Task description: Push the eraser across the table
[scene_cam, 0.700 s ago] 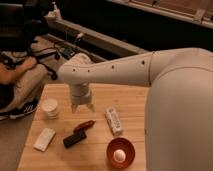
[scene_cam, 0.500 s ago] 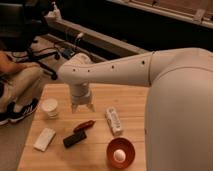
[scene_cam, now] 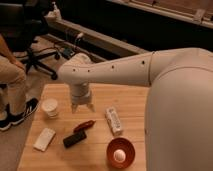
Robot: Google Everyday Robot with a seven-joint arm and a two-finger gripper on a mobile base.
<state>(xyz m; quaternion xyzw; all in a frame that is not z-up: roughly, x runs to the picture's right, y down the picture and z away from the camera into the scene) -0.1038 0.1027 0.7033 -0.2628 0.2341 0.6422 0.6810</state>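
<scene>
The eraser [scene_cam: 74, 139] is a small black block lying on the light wooden table [scene_cam: 95, 157], left of centre and angled. A reddish-brown elongated object [scene_cam: 84, 125] lies just above and to the right of it. My gripper [scene_cam: 82, 107] hangs from the white arm, pointing down over the table, a short way above and behind the reddish-brown object and apart from the eraser.
A white cup [scene_cam: 50, 107] stands at the left. A flat white pad [scene_cam: 44, 138] lies near the left edge. A white remote-like object [scene_cam: 114, 120] lies right of the gripper. A red bowl [scene_cam: 120, 152] holding a white object sits front right. A seated person [scene_cam: 10, 80] is at the left.
</scene>
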